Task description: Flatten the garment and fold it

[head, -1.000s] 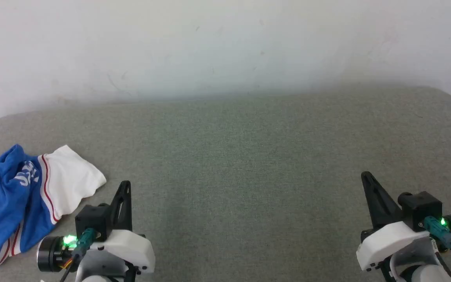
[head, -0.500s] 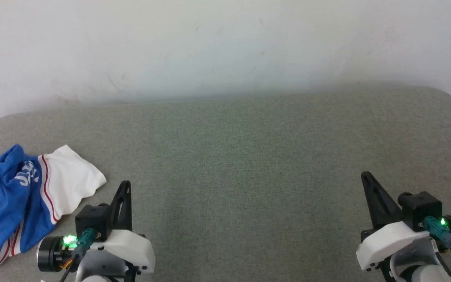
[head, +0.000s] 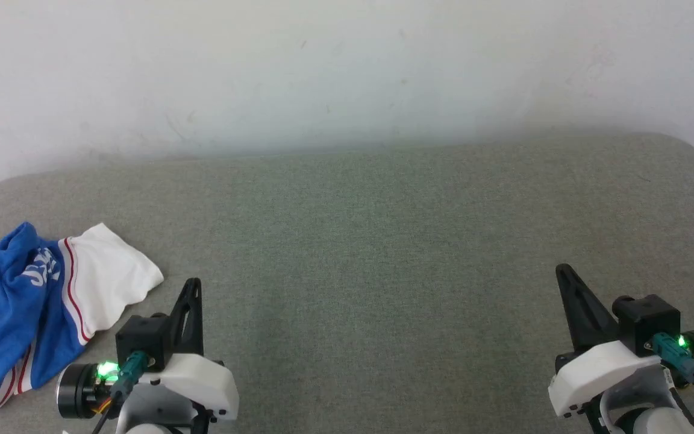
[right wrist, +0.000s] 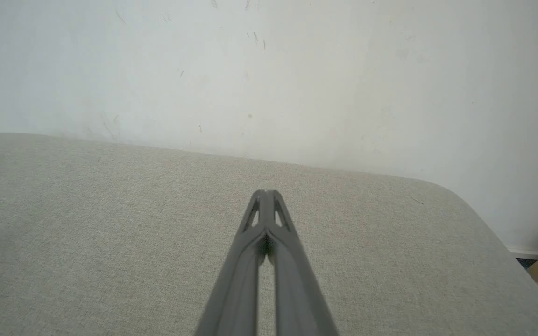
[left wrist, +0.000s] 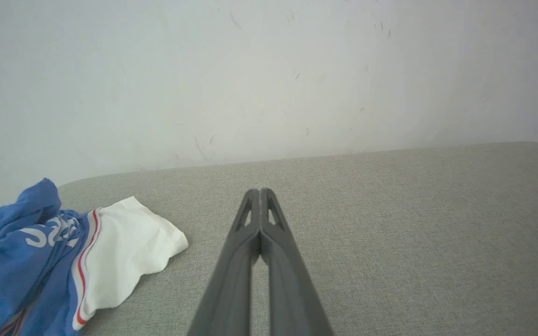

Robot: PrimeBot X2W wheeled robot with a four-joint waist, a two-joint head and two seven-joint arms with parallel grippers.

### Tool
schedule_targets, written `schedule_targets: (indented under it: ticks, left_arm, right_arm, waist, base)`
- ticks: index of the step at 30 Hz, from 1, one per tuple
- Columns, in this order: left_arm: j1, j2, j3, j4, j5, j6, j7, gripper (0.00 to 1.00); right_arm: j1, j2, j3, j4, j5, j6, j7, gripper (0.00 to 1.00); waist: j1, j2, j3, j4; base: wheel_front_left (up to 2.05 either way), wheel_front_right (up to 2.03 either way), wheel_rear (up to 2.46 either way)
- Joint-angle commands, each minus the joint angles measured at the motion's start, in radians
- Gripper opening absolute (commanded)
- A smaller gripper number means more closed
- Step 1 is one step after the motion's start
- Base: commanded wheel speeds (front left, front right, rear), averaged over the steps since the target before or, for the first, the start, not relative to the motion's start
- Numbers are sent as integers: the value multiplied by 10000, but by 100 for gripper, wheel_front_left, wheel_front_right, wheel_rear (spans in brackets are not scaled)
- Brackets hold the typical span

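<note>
- The crumpled blue jersey T-shirt [head: 28, 307] lies at the left edge of the grey surface [head: 383, 241]
- The left gripper [left wrist: 260, 192] and right gripper [right wrist: 265, 193] are closed, empty
- A careless pull may drag it off that edge

Grey-green woven-fabric surface [head: 383, 253], broad and flat, with rounded far corners; its far edge meets a scuffed white wall [head: 347, 72]. Lying directly on it, at its left end: a crumpled royal-blue jersey T-shirt [head: 15, 313] with thin red stripes and white lettering, bunched in folds. One white sleeve [head: 106, 277] is spread flat on the fabric toward the middle.
</note>
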Motion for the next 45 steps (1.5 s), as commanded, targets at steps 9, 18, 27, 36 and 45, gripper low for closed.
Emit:
schedule_targets:
  ticks: [9,18,27,36,45]
  left_arm:
    - [-118,-43,41,20,37,-81,3,0]
    - [-118,-43,41,20,37,-81,3,0]
    - [44,5,-33,-38,6,6,-66,100]
    - [160,9,-102,-173,14,20,-253,100]
    - [240,9,-148,-312,2,94,-441,100]
  right_arm:
    - [-146,32,-1,12,-74,-9,5,0]
    - [-146,32,-1,12,-74,-9,5,0]
    - [55,-5,-62,-21,61,0,-66,100]
    - [176,-2,-265,-92,165,-1,-253,100]
    - [251,1,-486,-70,164,-2,-441,100]
  waist:
    - [0,-1,0,0]
    - [0,-1,0,0]
    - [0,-1,2,5]
    - [0,-1,12,16]
    - [0,-1,52,72]
  base:
    - [0,0,0]
    - [0,0,0]
    - [0,0,0]
    - [0,0,0]
    - [0,0,0]
